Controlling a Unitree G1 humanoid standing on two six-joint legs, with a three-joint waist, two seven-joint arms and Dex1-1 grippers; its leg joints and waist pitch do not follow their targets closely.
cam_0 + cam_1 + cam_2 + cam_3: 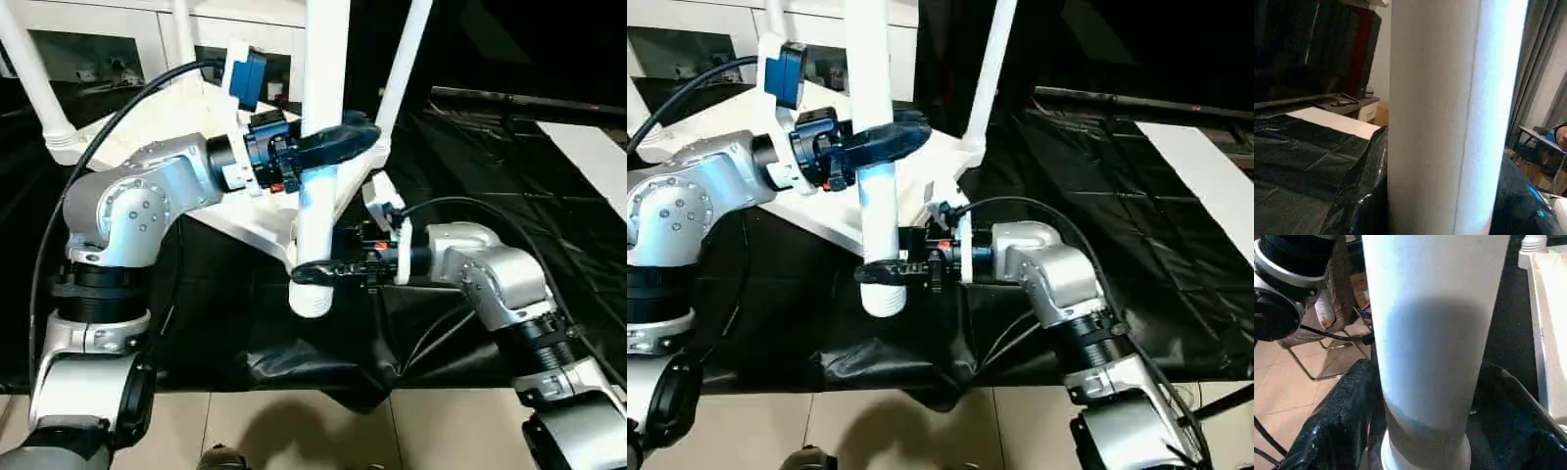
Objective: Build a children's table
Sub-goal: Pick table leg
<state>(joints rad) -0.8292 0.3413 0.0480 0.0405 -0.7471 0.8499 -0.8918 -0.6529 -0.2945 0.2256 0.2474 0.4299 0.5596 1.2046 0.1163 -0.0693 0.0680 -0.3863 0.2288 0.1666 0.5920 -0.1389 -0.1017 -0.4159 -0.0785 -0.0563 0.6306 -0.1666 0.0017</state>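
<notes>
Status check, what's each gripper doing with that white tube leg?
Left gripper clamped on white tapered tube leg. Right gripper around its lower end. White plastic tabletop behind. Nothing blocking.

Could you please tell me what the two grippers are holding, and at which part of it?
Both hold one upright white table leg: the left gripper around mid-shaft, the right gripper just above its lower end.

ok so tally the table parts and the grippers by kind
table legs: 4, held leg plus 3 fitted legs
tabletop: 1
grippers: 2, left gripper and right gripper
total: 7
</notes>
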